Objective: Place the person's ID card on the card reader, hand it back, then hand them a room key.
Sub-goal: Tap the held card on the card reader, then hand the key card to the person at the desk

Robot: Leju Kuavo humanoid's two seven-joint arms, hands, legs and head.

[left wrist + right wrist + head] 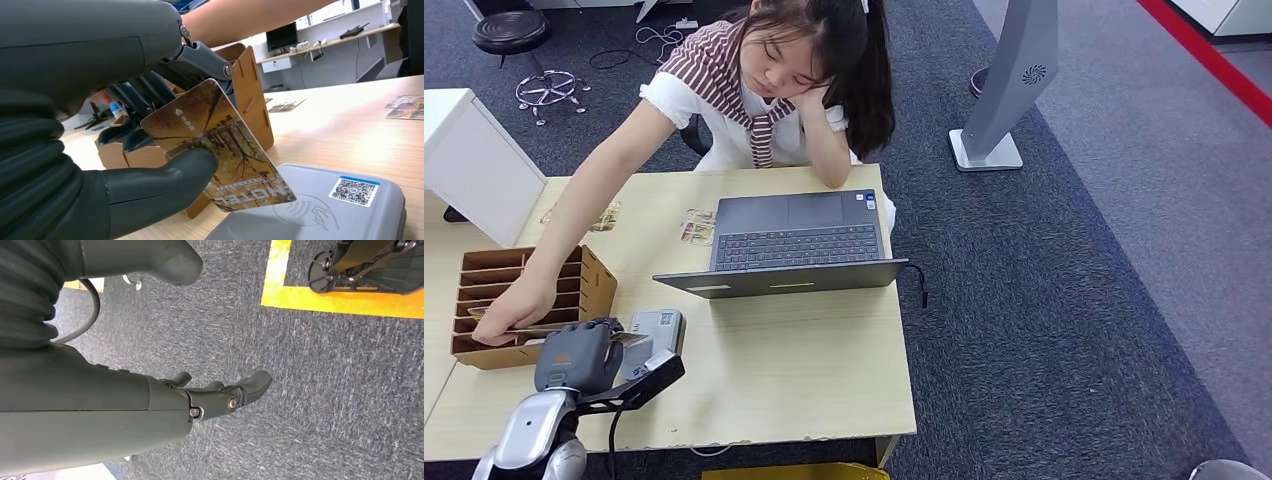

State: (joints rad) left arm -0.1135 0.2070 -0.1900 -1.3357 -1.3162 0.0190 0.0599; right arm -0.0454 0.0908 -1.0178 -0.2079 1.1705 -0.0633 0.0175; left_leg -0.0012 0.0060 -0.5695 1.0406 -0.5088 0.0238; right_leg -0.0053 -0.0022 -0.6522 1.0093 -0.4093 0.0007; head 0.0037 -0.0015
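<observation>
My left hand (579, 355) pinches a brown forest-print hotel card (220, 145) between the thumb (160, 175) and the fingers. The card is tilted, its lower corner just above the grey card reader (325, 210) with a QR sticker. In the head view the reader (656, 330) lies right of my hand, beside the wooden slotted card holder (524, 290). The person's hand (509, 312) rests at the holder's front, close to my hand. Over the carpet hangs my right hand (220, 392), fingers apart and holding nothing.
An open laptop (794, 245) stands mid-table in front of the seated person (774, 70). Loose cards (696, 227) lie left of it. A white box (474, 160) sits at the far left. The table's front edge (724, 440) is near my arm.
</observation>
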